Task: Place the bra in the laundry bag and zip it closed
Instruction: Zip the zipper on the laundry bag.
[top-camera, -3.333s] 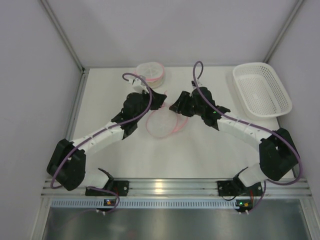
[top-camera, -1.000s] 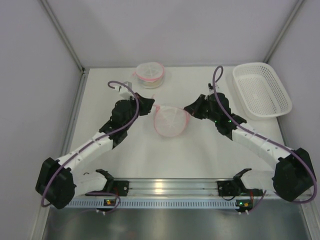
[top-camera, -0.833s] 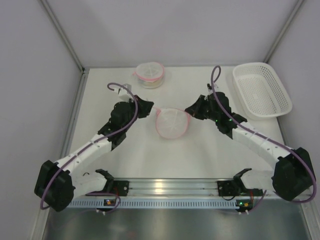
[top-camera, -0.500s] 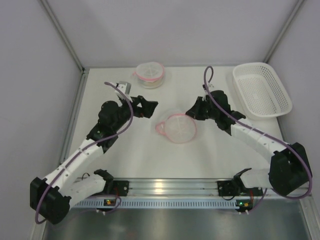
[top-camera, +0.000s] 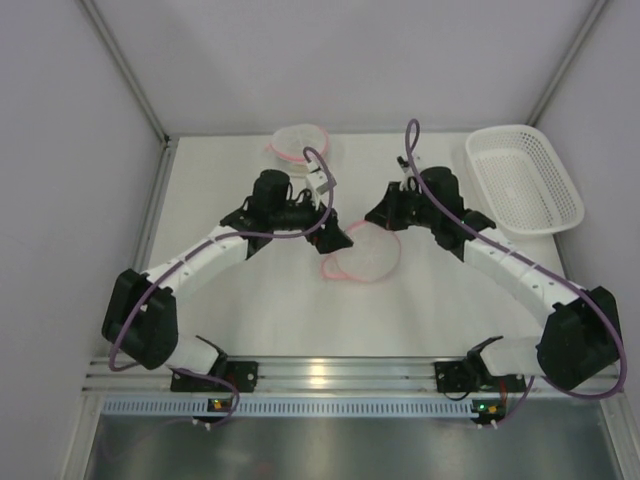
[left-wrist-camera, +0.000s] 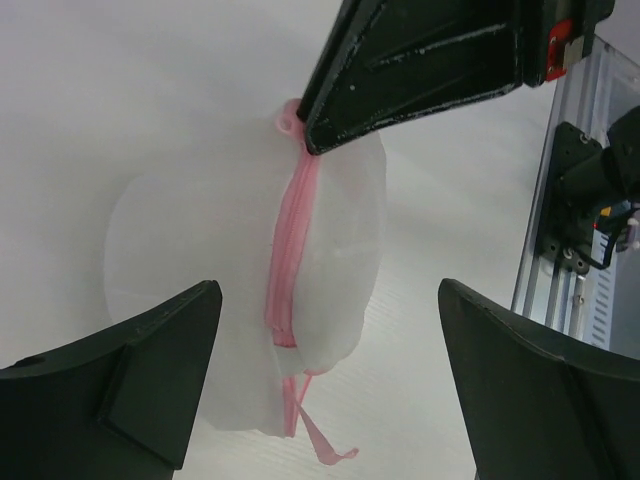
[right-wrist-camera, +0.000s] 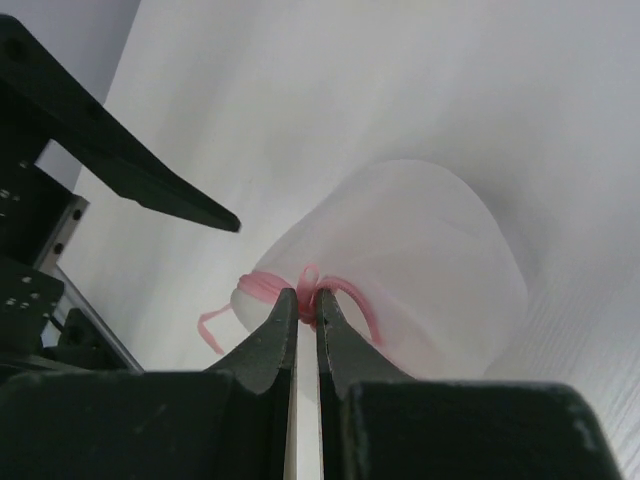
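Since the coming move turns on the zip, notes begin at the round, translucent white mesh laundry bag (top-camera: 362, 256). It hangs mid-table, held up above the matt white table top (top-camera: 270, 320), domed and softly crumpled, thin enough to show light through it. Bra: not distinguishable through the mesh, cannot tell if it is inside.

Pink fabric zip band (left-wrist-camera: 289, 250) crosses the dome as one raised seam. In the left wrist view its long axis runs straight away from that camera. Cannot tell whether it is run fully closed.
- far end: small pink loop (right-wrist-camera: 310, 274)
- near end: limp pink ribbon tail (left-wrist-camera: 320, 442), hanging free above the table

Right gripper (right-wrist-camera: 308, 298): black fingers clenched, pinching the pink loop and holding the whole bag up off the table.

Left gripper (left-wrist-camera: 330, 290): jaws spread wide, grasping nothing. It straddles the zip band from the tail end, with a finger on either side and apart from the mesh.

Judgement: the left arm is the nearer one to the free end. Any pull on the zip would run along the seam, against the right arm's anchor.

Well apart:
- second round mesh pod with pink trim (top-camera: 298, 142), at the far edge
- white plastic lattice basket (top-camera: 523, 180), far right
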